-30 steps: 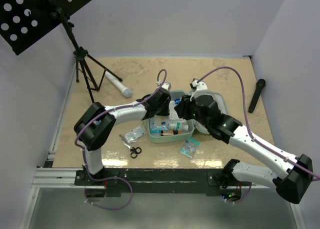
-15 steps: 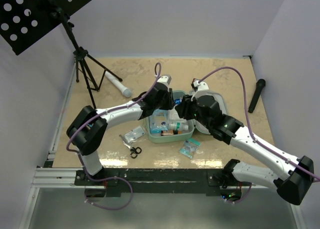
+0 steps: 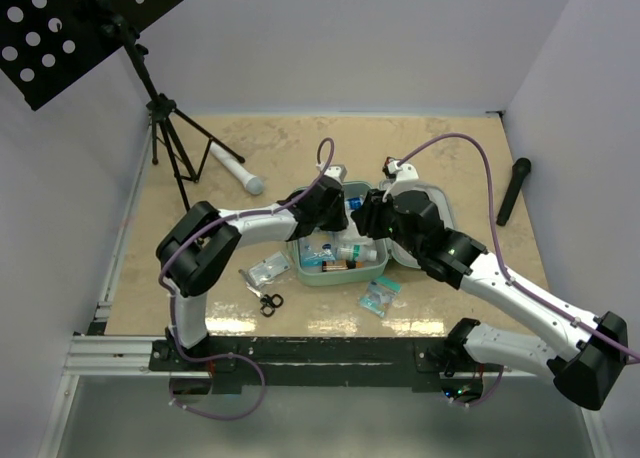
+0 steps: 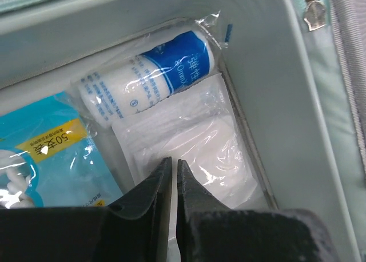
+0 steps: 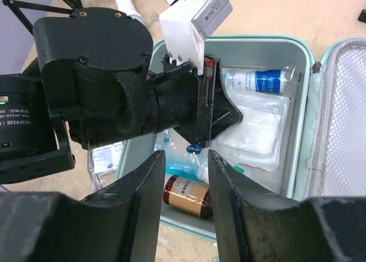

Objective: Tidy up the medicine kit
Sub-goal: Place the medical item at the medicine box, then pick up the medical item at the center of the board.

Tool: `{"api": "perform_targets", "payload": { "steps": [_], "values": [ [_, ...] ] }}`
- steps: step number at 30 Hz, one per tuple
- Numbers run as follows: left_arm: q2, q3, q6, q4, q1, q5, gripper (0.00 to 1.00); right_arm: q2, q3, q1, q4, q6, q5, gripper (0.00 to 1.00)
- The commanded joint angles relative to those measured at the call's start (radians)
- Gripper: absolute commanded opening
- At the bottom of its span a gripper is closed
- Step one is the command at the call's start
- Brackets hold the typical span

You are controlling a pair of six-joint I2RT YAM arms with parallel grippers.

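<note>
The mint-green medicine kit [image 3: 345, 279] lies open in mid-table, its mesh-lined lid [image 3: 441, 204] flopped to the right. My left gripper [image 3: 347, 211] is inside the tray, shut and empty, its tips [image 4: 173, 162] over a clear packet of white gauze [image 4: 194, 127]. Beside the gauze lie a blue-and-white bandage roll [image 4: 151, 73] and a blue swab packet [image 4: 46, 153]. My right gripper [image 5: 186, 156] is open, hovering just above the tray next to the left gripper, over a brown bottle [image 5: 189, 194]. The kit's wall [image 5: 301, 102] shows in the right wrist view.
On the table in front of the kit lie a clear packet [image 3: 266, 270], black scissors [image 3: 270, 302] and a small blue packet [image 3: 380, 294]. A white-and-grey cylinder [image 3: 237, 168] and a tripod stand [image 3: 168, 128] are at the far left. A black gadget [image 3: 514, 190] lies far right.
The left arm reached up and farther back, then came back down into the tray. The right arm has hardly moved.
</note>
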State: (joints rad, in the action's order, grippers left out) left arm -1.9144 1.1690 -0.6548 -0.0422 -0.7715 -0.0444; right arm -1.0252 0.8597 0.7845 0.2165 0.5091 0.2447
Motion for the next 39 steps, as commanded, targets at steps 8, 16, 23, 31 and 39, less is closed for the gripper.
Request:
{"api": "perform_targets", "payload": {
  "steps": [8, 16, 23, 31, 39],
  "values": [
    [0.089, -0.045, -0.017, -0.068, 0.003, -0.058, 0.12, 0.017, 0.009, -0.001, -0.017, -0.003, 0.024, 0.4],
    [0.319, -0.124, -0.017, -0.131, 0.001, -0.1, 0.32, 0.051, 0.012, -0.001, 0.004, 0.006, 0.031, 0.4],
    [0.478, -0.264, 0.038, -0.134, -0.182, -0.118, 0.33, 0.073, 0.001, -0.001, 0.017, 0.002, 0.057, 0.4],
    [0.653, -0.465, -0.02, -0.139, -0.321, -0.181, 0.35, 0.092, -0.024, -0.001, 0.018, 0.026, 0.051, 0.41],
    [0.582, -0.505, -0.006, -0.179, -0.386, -0.101, 0.43, 0.08, -0.071, -0.001, -0.008, 0.048, 0.056, 0.41]
  ]
}}
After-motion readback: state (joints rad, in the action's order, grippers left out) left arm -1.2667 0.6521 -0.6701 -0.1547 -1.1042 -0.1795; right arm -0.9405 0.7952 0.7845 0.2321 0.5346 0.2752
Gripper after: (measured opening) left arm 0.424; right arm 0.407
